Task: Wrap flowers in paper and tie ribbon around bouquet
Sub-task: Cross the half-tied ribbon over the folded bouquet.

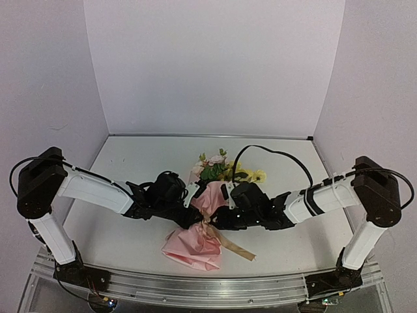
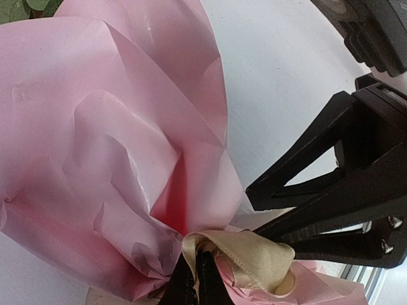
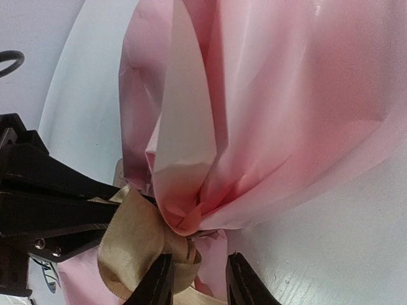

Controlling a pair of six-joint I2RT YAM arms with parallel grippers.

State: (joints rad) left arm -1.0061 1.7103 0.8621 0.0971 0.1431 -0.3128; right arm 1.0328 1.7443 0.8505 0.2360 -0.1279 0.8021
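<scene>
The bouquet lies at the table's middle. Its flowers (image 1: 215, 166) point away from me, out of the pink paper (image 1: 210, 194), which is cinched at the waist and flares out again near me. The tan ribbon (image 1: 228, 240) goes round that waist, with a tail trailing to the near right. In the left wrist view my left gripper (image 2: 196, 281) is shut on a loop of the ribbon (image 2: 257, 260) beside the paper (image 2: 114, 146). On the opposite side my right gripper (image 3: 200, 286) stands open, with the ribbon knot (image 3: 137, 244) and a paper fold (image 3: 213, 254) lying between its fingers.
Both arms meet over the bouquet's waist, fingertips nearly touching: my right gripper's black fingers (image 2: 331, 203) fill the left wrist view's right side. A black cable (image 1: 273, 153) arcs over the table behind the right arm. White walls close off the back and sides.
</scene>
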